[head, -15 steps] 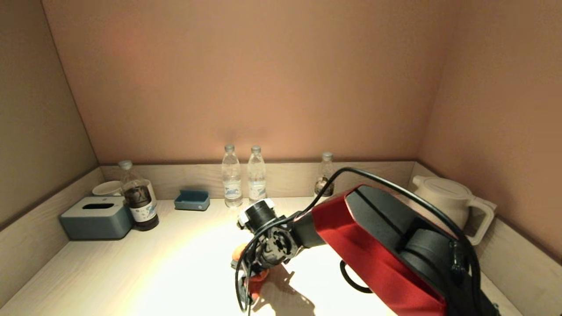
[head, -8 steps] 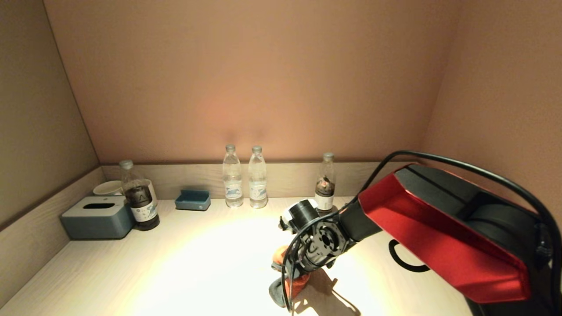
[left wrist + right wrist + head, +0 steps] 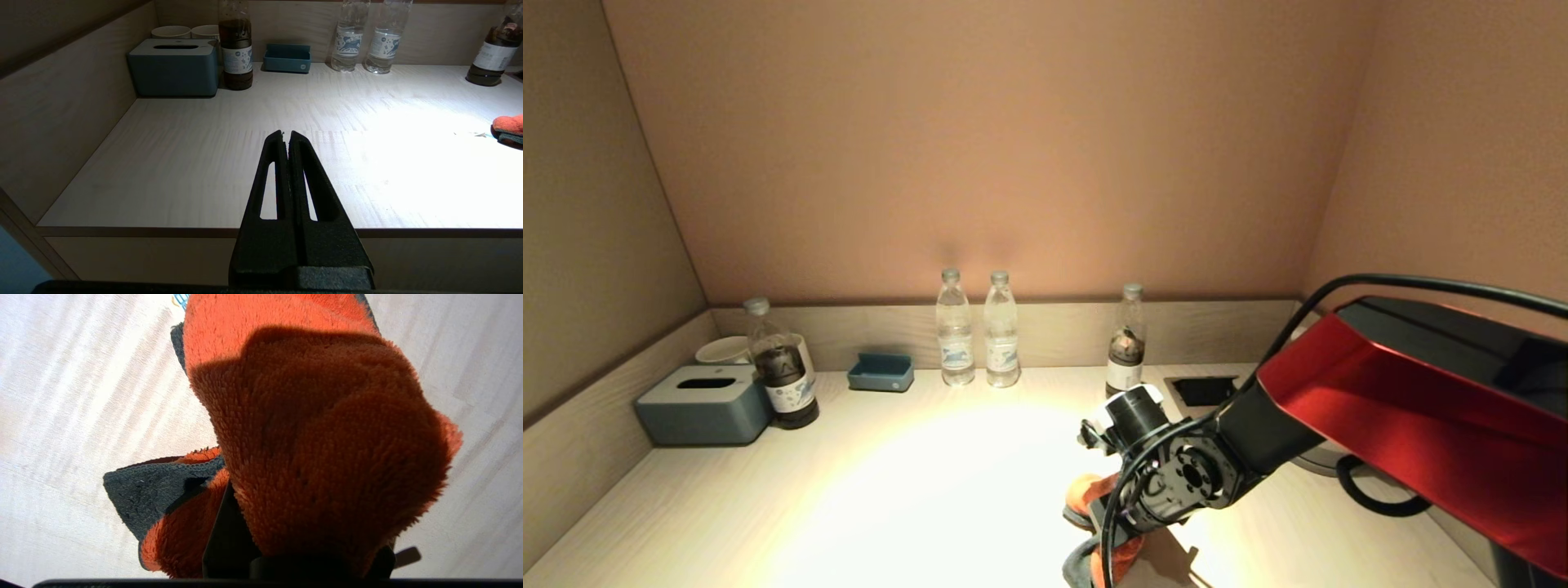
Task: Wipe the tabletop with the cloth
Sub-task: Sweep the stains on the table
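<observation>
The cloth [image 3: 1086,494] is orange plush with a grey edge. It lies bunched on the light wooden tabletop [image 3: 915,498] at the front right, under my right wrist. My right gripper [image 3: 1107,535] is shut on the cloth and presses it down on the tabletop. In the right wrist view the cloth [image 3: 318,441] fills the middle and hides most of the fingers. In the left wrist view the cloth [image 3: 508,126] shows at the far right edge. My left gripper [image 3: 286,134] is shut and empty, parked off the table's front edge, left of middle.
Along the back wall stand two clear water bottles [image 3: 976,331], a dark bottle [image 3: 1125,347], a dark bottle [image 3: 780,367] on the left, a blue tissue box [image 3: 703,404], a blue tray [image 3: 880,371] and cups [image 3: 723,349]. A black socket plate [image 3: 1201,390] lies at back right.
My right gripper has slid the cloth across the tabletop to the right and a little nearer the front. The kettle is now hidden behind the arm; the socket plate has come into view.
</observation>
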{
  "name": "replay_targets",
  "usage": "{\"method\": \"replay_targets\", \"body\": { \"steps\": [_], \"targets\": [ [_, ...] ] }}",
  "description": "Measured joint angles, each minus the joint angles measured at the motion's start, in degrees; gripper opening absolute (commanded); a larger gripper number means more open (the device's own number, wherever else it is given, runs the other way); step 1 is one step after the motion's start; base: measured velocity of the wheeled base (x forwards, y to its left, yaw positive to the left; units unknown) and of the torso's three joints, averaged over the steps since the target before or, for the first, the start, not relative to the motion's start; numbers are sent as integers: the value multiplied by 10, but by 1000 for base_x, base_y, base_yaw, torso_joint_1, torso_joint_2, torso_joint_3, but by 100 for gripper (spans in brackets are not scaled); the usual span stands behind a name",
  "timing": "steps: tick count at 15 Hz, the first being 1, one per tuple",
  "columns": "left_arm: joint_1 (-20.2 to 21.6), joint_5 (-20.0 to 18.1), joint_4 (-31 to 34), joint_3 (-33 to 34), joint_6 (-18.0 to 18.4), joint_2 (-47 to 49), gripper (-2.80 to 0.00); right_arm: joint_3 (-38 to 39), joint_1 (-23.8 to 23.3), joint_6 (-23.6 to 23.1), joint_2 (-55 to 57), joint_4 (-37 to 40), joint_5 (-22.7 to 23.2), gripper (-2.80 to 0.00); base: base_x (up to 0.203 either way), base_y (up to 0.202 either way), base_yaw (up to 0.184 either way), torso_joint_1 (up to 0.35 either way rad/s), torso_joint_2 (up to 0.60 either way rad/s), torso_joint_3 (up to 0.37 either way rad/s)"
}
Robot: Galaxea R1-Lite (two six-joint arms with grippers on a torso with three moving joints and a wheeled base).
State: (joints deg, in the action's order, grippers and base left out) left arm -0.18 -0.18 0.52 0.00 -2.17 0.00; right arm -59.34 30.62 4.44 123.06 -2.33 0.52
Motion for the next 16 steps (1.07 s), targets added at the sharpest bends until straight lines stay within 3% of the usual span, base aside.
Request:
{"method": "replay_targets", "body": {
  "steps": [6,10,16],
  "targets": [
    [0,0,0,0,0,0,-280,-47,112,23,-12,-8,-3,-280,0,0,0,0,0,0],
    [0,0,0,0,0,0,-280,-148,201,44,40,6,-8,-280,0,0,0,0,0,0],
    [0,0,0,0,0,0,-280,-221,259,61,110,27,-10,-280,0,0,0,0,0,0]
  ]
}}
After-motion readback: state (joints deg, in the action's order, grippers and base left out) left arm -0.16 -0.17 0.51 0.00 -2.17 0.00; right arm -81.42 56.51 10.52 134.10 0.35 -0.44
